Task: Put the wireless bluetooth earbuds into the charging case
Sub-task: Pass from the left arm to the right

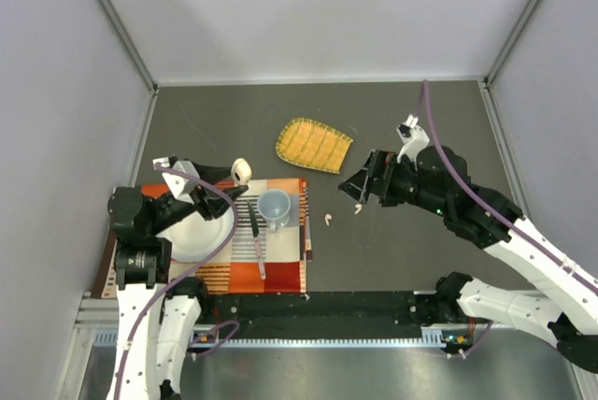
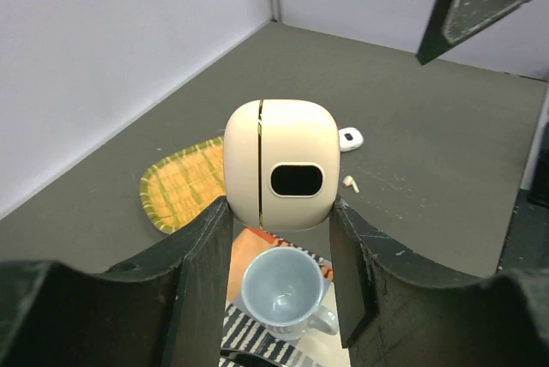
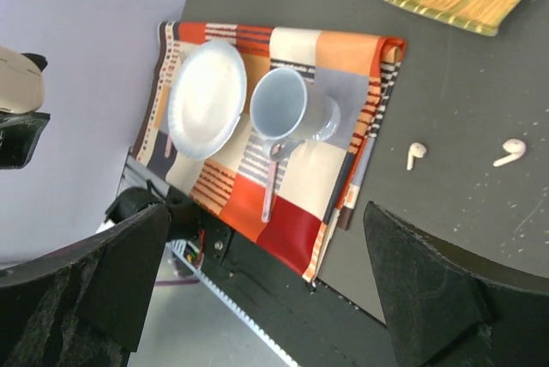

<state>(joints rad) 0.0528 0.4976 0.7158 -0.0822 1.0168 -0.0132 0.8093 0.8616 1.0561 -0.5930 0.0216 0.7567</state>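
Note:
The charging case [image 2: 281,164] is a cream rounded box with a dark oval window, and my left gripper [image 2: 281,217] is shut on it. Case [image 1: 241,172] and left gripper [image 1: 231,185] hang over the placemat's far edge, above the cup. Two small white earbuds [image 3: 416,154] [image 3: 512,152] lie on the dark table just right of the placemat, and the top view shows both earbuds [image 1: 329,220] [image 1: 358,210]. My right gripper [image 1: 360,185] stands open over them, its jaws [image 3: 266,298] wide with nothing between them.
A striped orange placemat [image 1: 280,274] carries a white plate [image 3: 206,97], a pale blue cup [image 1: 274,207] and a knife [image 3: 270,191]. A yellow woven mat [image 1: 313,145] lies further back. Grey walls close in the table on three sides.

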